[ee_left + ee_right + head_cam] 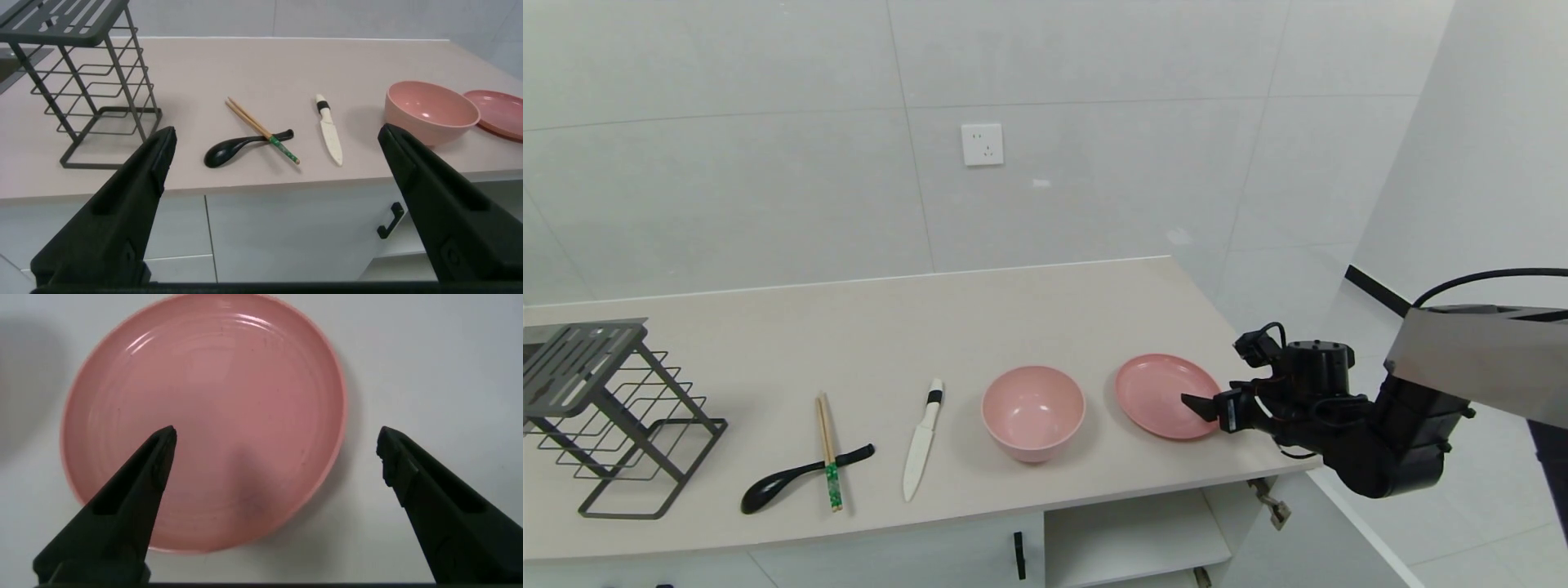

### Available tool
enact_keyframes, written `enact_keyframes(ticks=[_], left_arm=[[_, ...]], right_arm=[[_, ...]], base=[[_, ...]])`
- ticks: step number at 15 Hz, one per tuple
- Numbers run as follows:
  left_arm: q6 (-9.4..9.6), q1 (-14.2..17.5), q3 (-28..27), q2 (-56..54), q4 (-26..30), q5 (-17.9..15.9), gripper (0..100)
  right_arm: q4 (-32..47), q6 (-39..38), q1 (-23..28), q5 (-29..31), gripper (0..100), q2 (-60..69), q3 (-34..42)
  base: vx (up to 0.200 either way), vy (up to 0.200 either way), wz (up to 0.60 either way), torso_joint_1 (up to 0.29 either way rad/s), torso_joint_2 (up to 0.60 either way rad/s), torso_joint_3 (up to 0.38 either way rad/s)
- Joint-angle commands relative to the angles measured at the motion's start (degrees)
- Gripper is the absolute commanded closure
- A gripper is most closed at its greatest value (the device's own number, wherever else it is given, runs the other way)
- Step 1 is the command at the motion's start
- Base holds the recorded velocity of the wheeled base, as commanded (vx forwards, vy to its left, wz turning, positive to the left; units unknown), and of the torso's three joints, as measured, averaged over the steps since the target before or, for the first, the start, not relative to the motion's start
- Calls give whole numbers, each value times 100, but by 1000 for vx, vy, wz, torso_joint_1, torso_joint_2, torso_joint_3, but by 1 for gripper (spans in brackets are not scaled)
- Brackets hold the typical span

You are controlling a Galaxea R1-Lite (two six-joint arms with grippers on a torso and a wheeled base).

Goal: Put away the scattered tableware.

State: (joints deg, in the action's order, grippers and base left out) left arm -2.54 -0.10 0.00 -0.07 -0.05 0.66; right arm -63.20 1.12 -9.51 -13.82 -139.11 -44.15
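Tableware laid out on the table [980,318], read from the robot's left. The left end effector [275,139], fingers wide apart and holding nothing, sits back from the table's front edge, facing the cutlery. A grey wire rack [605,408] stands at the far left, the likely destination. Next lie a black spoon [792,478] with a pair of chopsticks [829,449] crossing its handle, then a white knife [923,441], then an upright pink bowl [1033,411]. The pink plate [1164,392] lies flat near the table's right edge, close beside the bowl but apart from it. The right end effector [276,434] hovers over the plate, fingers apart and empty, one over the plate's inside and the other over bare table just beyond the rim. The step in hand appears to be grasping the plate. A sound grasp would bring the fingers down astride the rim, the outer one low enough to catch beneath the lip, and close firmly before lifting, without nudging the plate toward the table edge.
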Motion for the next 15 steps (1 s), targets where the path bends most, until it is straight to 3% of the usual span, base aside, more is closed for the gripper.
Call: enact_keyframes(ticks=[1, 9, 10, 15], left_arm=[[-1, 1, 0, 7, -4, 4, 0], [-1, 1, 0, 7, -4, 4, 0], [-1, 1, 0, 7, -4, 4, 0], [-1, 1, 0, 7, -13, 4, 0]], right_arm=[[-9, 2, -7, -6, 0, -196, -102], [44, 2, -69, -50, 0, -415, -243], [88, 2, -86, -41, 100, -451, -287], [290, -15, 2, -33, 100, -459, -427]], base=[[0, 0, 0, 0, 0, 0], [0, 0, 0, 0, 0, 0], [0, 0, 0, 0, 0, 0], [0, 0, 0, 0, 0, 0]])
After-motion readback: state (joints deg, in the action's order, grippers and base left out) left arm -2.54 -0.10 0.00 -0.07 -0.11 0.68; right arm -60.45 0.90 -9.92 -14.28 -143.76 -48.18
